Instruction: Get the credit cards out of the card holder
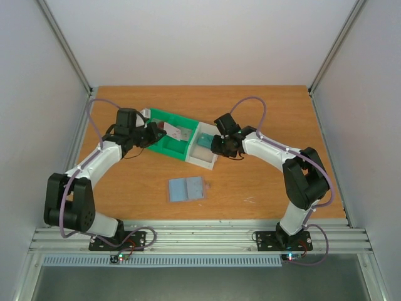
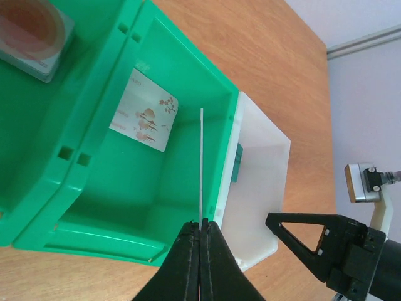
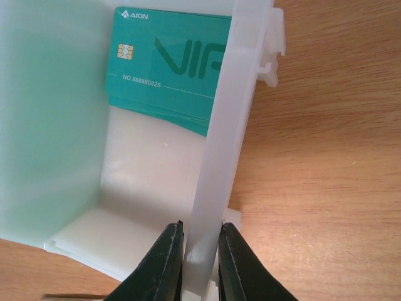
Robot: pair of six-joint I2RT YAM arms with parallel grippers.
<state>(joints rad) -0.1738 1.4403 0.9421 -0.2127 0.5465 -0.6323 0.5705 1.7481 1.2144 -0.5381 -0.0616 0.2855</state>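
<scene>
Two tools work at the tray [image 2: 119, 200]. The left tool [image 2: 200, 224] is closed tight on a thin card [image 2: 202, 163], seen edge-on above a green compartment. The right tool [image 3: 200, 227], barely parted, pinches the tray's white wall [image 3: 219, 138]; teal cards [image 3: 169, 69] lie just inside it. The holder [image 1: 188, 189] lies open and flat on the bench [image 1: 263, 188], nearer the arm bases and apart from the tray.

You see the thin white card [image 2: 201, 163] edge-on from the left wrist, but its face shows from above. The white plastic tray wall [image 3: 219, 157] covers the right end of the teal chip card [image 3: 163, 63], cutting off its lettering. The flat slate-blue card holder [image 1: 187, 188] is too small to tell what it holds.
</scene>
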